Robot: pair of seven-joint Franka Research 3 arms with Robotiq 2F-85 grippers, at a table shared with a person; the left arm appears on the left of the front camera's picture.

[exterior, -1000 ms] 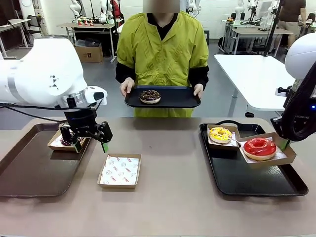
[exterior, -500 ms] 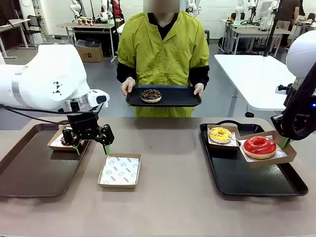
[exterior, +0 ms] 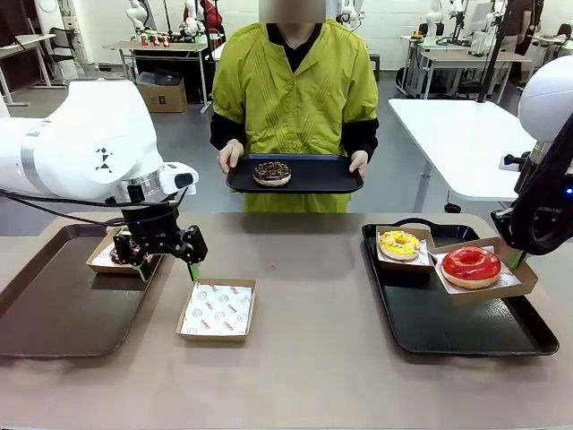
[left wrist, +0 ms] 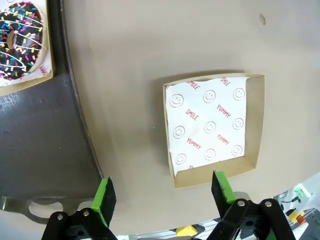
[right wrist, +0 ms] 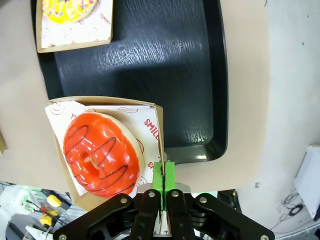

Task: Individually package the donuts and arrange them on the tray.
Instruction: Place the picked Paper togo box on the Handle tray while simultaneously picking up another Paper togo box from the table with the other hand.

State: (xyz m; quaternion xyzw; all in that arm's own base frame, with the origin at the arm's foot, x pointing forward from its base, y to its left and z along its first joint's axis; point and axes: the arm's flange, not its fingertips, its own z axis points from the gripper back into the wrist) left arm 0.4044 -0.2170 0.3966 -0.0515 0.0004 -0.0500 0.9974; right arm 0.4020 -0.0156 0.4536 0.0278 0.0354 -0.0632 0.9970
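Just beyond the far left corner of the empty box [exterior: 218, 309], the left gripper [exterior: 166, 267] hangs over the table [exterior: 295, 376]. It points straight down and its fingers are spread wide, with nothing between them. In the left wrist view, one green pad [left wrist: 222, 186] stands over a wall of this box. Left of the empty box is the brown tray [exterior: 54, 313], and on it the sprinkled chocolate donut [left wrist: 17, 40] sits in its own box.

Far to the right of the empty box, the right gripper [right wrist: 163, 175] is clenched on the side wall of another box [right wrist: 100, 100], which holds the red donut [right wrist: 100, 152]. This box is held up above the black tray [exterior: 430, 331]. The yellow donut [exterior: 399, 243] sits boxed on the same tray.

Behind the empty box, across the table, a person's hands [exterior: 231, 155] hold a small tray [exterior: 313, 184] level, with the dark donut [exterior: 272, 173] on it.
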